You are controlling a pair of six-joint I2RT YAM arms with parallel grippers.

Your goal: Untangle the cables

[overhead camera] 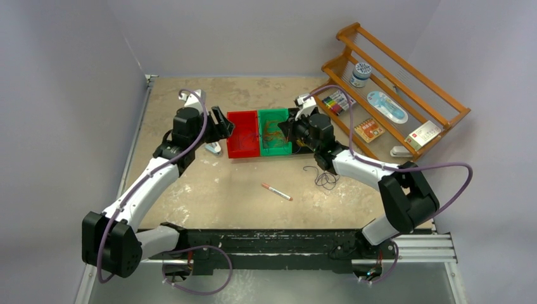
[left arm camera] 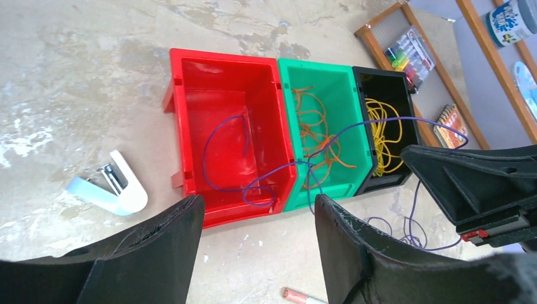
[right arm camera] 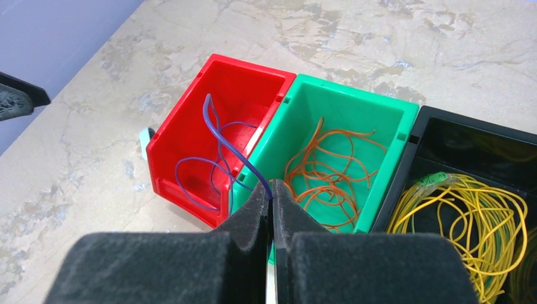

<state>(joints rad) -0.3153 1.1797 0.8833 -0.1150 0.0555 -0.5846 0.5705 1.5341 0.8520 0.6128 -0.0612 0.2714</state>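
My right jaws pinch the purple cable (right arm camera: 244, 166). Just ahead of them its loops lie in the red bin (right arm camera: 253, 85), but one strand seems to cross the orange cables (right arm camera: 323, 171). My left jaws gape, empty. Next, I'd lift that strand clear.

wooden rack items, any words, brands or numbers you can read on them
No text is legible.
jar: blue-and-white label, lettering blurred.
white box: red mark, too small to read.
orange packet: print too small to read.
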